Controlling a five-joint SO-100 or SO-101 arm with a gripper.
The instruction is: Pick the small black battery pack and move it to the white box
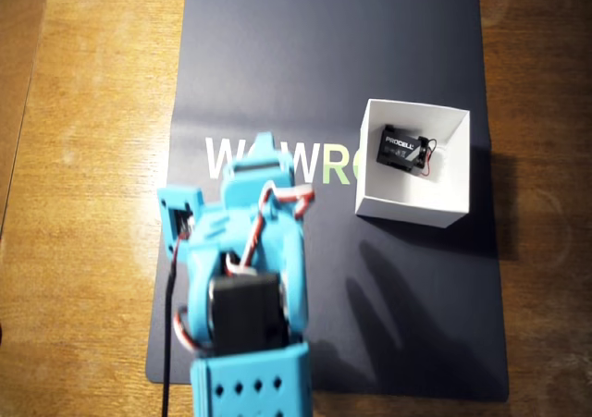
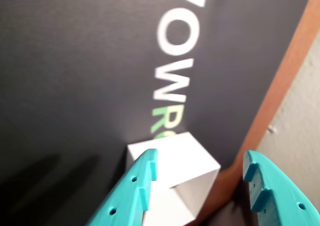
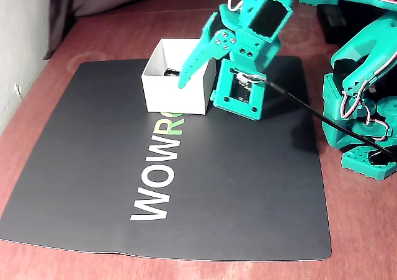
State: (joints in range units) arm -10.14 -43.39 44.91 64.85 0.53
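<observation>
The small black battery pack (image 1: 405, 149), with red and black wires, lies inside the white box (image 1: 370, 195) on the right part of the dark mat in the overhead view. In the fixed view only a dark bit of it (image 3: 169, 71) shows over the box wall (image 3: 177, 97). My teal gripper (image 2: 200, 168) is open and empty. It hangs above the mat, a little short of the box (image 2: 190, 158), which shows between the jaws in the wrist view. In the fixed view the gripper (image 3: 198, 90) hovers beside the box's near right corner.
The dark mat (image 1: 324, 47) with white and green lettering lies on a wooden table (image 1: 83, 112). My arm (image 1: 245, 251) reaches over the mat's lower left in the overhead view. The arm's base (image 3: 366, 118) stands at the right in the fixed view.
</observation>
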